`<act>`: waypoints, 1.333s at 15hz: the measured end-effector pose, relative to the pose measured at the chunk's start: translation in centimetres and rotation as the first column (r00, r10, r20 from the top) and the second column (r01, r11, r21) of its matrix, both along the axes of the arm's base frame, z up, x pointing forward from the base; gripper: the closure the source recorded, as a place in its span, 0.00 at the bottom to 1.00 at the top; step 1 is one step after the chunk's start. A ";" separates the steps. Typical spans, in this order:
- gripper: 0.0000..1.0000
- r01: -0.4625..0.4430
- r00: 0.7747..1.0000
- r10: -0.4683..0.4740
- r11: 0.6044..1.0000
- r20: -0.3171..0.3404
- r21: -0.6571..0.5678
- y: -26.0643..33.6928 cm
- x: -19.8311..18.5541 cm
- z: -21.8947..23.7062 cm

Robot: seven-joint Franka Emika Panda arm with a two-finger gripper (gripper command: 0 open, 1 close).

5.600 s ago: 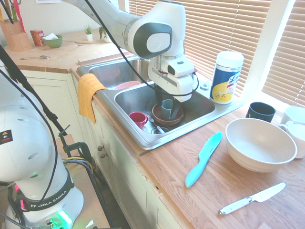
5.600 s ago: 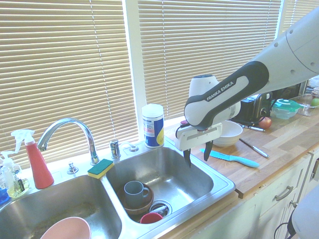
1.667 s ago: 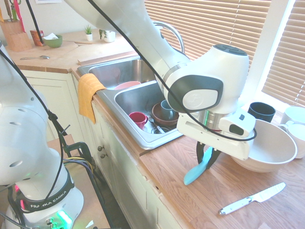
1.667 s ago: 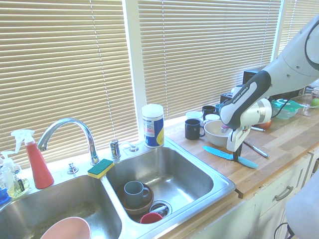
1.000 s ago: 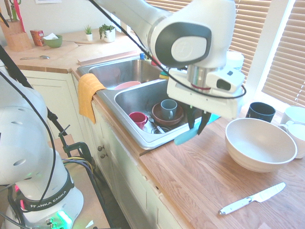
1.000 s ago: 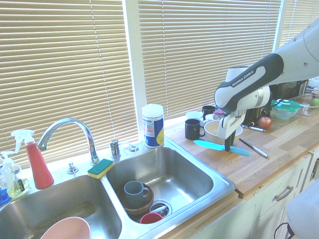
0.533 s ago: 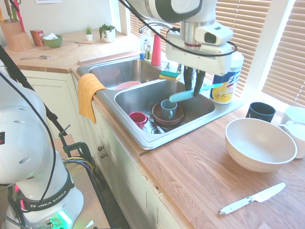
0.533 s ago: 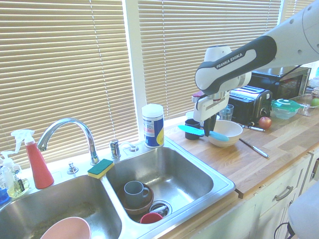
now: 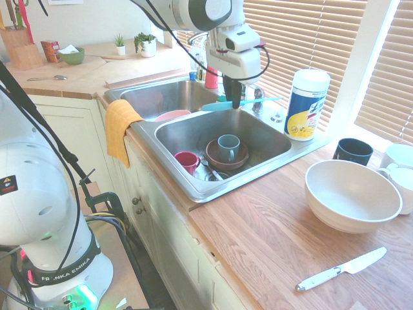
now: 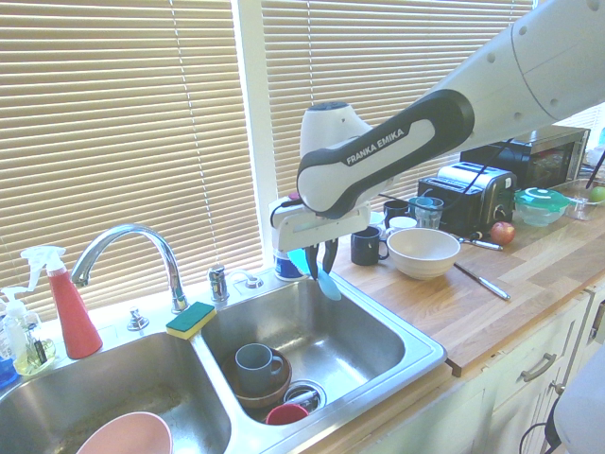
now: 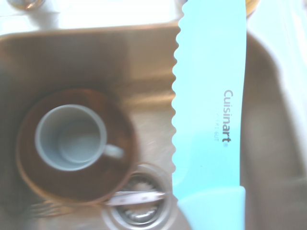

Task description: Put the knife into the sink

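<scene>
The turquoise knife (image 9: 263, 101) hangs level in the air, with my gripper (image 9: 235, 103) shut on it near the handle. It is above the back part of the sink's (image 9: 193, 188) nearer basin, close to the faucet side. From the other side, the knife's handle points forward out of the gripper (image 10: 321, 267), over the right basin of the sink (image 10: 421, 361). Close up, the serrated blade (image 11: 211, 96) crosses over the basin, beside a grey mug (image 11: 72, 136) in a brown bowl (image 11: 33, 177).
In the basin lie a red cup (image 9: 187, 160), the grey mug (image 9: 227, 147) and the brown bowl (image 9: 235, 159). A pink bowl (image 9: 171, 115) sits in the far basin. A wipes canister (image 9: 306, 103), black mug (image 9: 352, 150), big bowl (image 9: 352, 194) and white-handled knife (image 9: 342, 268) stand on the counter.
The gripper has carried the knife off the counter and leftward, from beside the big bowl to above the basin's back part. It has stayed shut.
</scene>
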State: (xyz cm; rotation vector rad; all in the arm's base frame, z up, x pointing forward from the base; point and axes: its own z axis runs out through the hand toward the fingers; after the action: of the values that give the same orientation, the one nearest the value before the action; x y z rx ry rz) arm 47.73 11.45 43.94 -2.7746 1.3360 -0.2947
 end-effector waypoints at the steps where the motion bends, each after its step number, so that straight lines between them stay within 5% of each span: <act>1: 1.00 0.007 1.000 -0.007 1.000 -0.001 0.010 0.9 -0.1 -1.4; 10: 1.00 0.007 0.999 -0.004 0.998 -0.043 0.056 -0.6 1.1 -16.2; 20: 1.00 0.004 0.993 0.004 0.997 -0.121 0.071 -3.5 3.4 -26.2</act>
State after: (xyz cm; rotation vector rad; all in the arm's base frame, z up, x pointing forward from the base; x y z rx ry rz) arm 51.09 7.97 17.73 -2.7730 1.3427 -0.0777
